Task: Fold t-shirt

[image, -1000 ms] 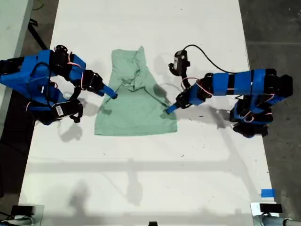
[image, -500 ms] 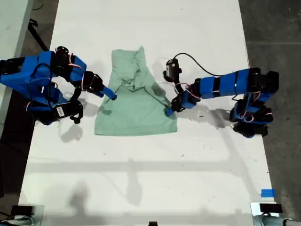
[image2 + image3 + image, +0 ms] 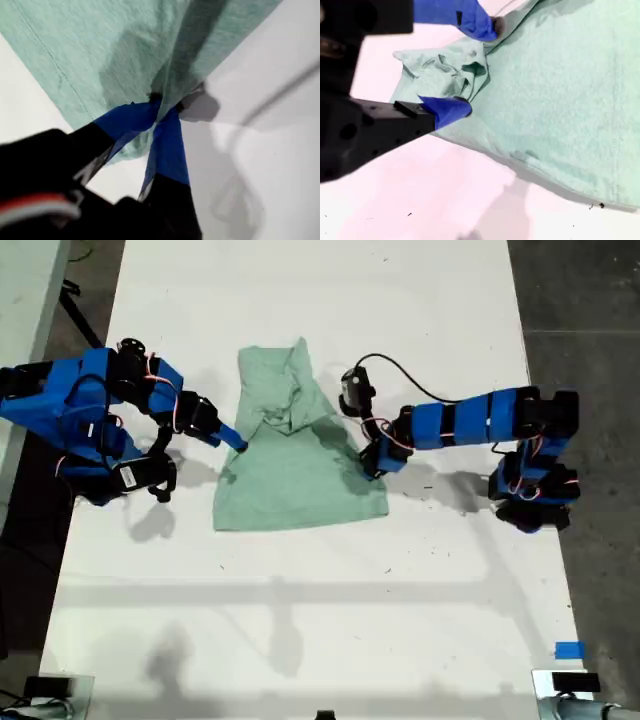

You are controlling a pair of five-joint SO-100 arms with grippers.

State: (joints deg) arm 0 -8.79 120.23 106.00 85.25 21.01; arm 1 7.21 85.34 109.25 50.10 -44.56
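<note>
The pale mint-green t-shirt (image 3: 300, 480) lies partly folded on the white table (image 3: 330, 620), bunched toward its far end. From the exterior view's right, my first gripper (image 3: 372, 465) reaches the shirt's side edge. In the first wrist view that gripper (image 3: 165, 102) is shut on the t-shirt (image 3: 100, 40), whose edge is lifted a little off the table. My second gripper (image 3: 240, 445) comes from the exterior view's left. Its blue fingers (image 3: 445, 110) stand apart, the gripper (image 3: 470, 65) open astride a crumpled fold of the t-shirt (image 3: 560, 100).
The table runs down the middle of the exterior view, with dark floor (image 3: 590, 300) past its right edge. A black cable (image 3: 400, 365) loops above the first arm. A scrap of blue tape (image 3: 568, 650) sits near the table's lower right corner in that view.
My first gripper has moved toward the exterior view's left and slightly up, onto the shirt's edge. The shirt's lower part has shifted a little toward that view's right. The second arm has stayed put.
</note>
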